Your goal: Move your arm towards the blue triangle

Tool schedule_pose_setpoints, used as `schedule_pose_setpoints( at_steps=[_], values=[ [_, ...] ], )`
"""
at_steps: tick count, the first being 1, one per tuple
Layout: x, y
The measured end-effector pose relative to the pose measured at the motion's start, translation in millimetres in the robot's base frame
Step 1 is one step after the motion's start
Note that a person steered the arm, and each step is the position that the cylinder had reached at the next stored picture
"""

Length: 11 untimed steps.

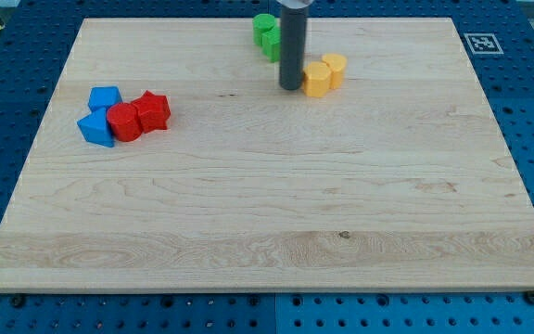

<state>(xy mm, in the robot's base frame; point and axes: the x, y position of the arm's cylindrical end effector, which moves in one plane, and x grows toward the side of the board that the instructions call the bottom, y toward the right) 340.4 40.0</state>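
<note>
Plainly, my tip point(291, 87) stands near the view's top, a little right of the board's middle line, with the dark rod rising straight out of the frame above it; there is no gripper here to open or close, only this bare rod end, and it carries nothing. Just to its right, touching or nearly so, sit two yellow blocks: a yellow hexagonal block point(316, 80) right beside the tip and a yellow heart-shaped block behind it. Just behind the rod, toward the view's top, a pair of green blocks point(267, 34) is partly hidden by it, so their shapes are hard to call. The blue triangle point(95, 129) lies well apart from all this, at the view's left side of the wooden board point(276, 213), at the lower left of a tight cluster with a blue cube-like block point(105, 97) above it, a red cylinder point(124, 122) touching its right side, and a red star point(153, 110) beyond that. As I judge it, the approach is barely begun: nearly the whole leftward, slightly downward crossing is left, over open wood.
</note>
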Motion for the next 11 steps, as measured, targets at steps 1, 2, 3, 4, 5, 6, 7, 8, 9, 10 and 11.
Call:
schedule_pose_setpoints(
  at_steps=[1, 2, 3, 4, 5, 6, 7, 8, 9, 10, 11],
  values=[
    [0, 27],
    [0, 46],
    [8, 25],
    [10, -45],
    [10, -110],
    [10, -175],
    [3, -224],
    [-12, -260],
    [-9, -311],
    [5, -345],
    [37, -335]
  ],
)
